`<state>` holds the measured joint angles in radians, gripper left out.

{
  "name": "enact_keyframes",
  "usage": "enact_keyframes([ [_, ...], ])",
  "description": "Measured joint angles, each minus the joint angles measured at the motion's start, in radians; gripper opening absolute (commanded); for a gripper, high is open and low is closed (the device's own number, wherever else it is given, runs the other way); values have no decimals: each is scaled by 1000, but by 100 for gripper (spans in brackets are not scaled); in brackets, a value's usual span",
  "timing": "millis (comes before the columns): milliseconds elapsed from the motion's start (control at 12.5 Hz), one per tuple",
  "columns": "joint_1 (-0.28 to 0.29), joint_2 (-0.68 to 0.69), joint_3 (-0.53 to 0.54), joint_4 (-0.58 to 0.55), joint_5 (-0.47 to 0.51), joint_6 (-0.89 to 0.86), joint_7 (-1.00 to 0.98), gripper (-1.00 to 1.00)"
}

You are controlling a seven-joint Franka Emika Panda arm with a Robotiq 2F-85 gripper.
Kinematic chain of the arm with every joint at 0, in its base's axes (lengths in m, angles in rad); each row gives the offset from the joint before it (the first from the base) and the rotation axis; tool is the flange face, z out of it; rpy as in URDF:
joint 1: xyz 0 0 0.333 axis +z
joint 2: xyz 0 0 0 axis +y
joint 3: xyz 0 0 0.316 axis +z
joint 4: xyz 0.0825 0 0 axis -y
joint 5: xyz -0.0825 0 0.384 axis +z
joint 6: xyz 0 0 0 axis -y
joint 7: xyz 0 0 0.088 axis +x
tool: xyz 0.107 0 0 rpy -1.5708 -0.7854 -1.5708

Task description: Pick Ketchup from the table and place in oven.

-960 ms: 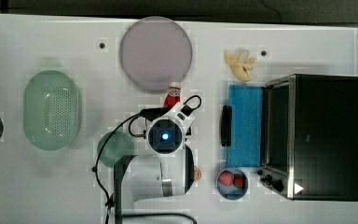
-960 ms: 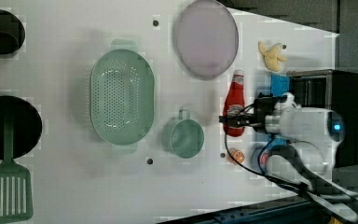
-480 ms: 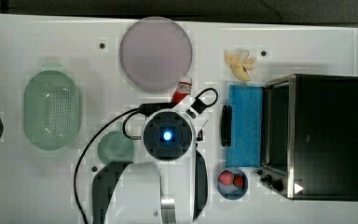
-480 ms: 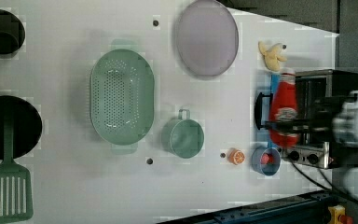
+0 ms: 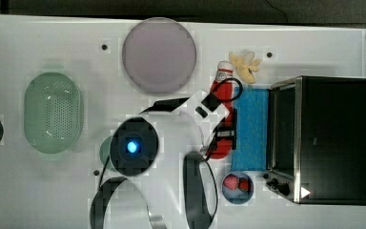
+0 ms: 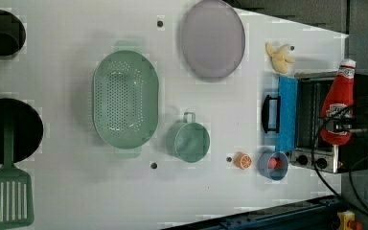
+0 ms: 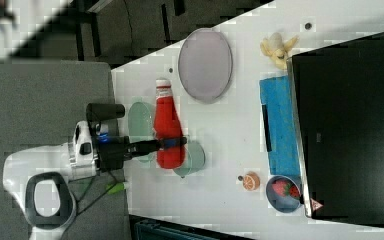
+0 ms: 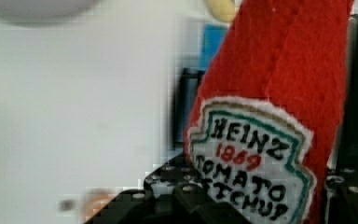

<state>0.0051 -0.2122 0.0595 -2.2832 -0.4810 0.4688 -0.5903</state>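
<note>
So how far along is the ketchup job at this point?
Pickup is done: the gripper holds the ketchup off the table. The carry is in hand, with the bottle near the oven's open door. Placing it inside and releasing remain.

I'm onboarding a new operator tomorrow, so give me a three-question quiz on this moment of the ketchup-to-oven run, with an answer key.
1. True or false: the red squeeze ketchup bottle with the white cap lies loose on the white flat table.
2. Multiple choice: the black boxy toaster oven's blue-faced door is A) open, B) shut, C) missing.
3. Fill in: in the left view, the small round orange slice lies between the green handled cup and the small blue ____ holding red fruit.

Key
1. False: the end effector grips it near its lower body, lifted off the table.
2. A
3. bowl
</note>
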Motion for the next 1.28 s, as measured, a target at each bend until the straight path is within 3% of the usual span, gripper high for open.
enact_keyframes([
  [160,-6,69,-6,-18,-198,3,68,20],
  [560,-23,336,-44,-57,-409,-21,320,20],
  [960,-10,556,-135,-57,-560,29,620,20],
  [1280,-28,657,-222,14,-658,178,667,20],
])
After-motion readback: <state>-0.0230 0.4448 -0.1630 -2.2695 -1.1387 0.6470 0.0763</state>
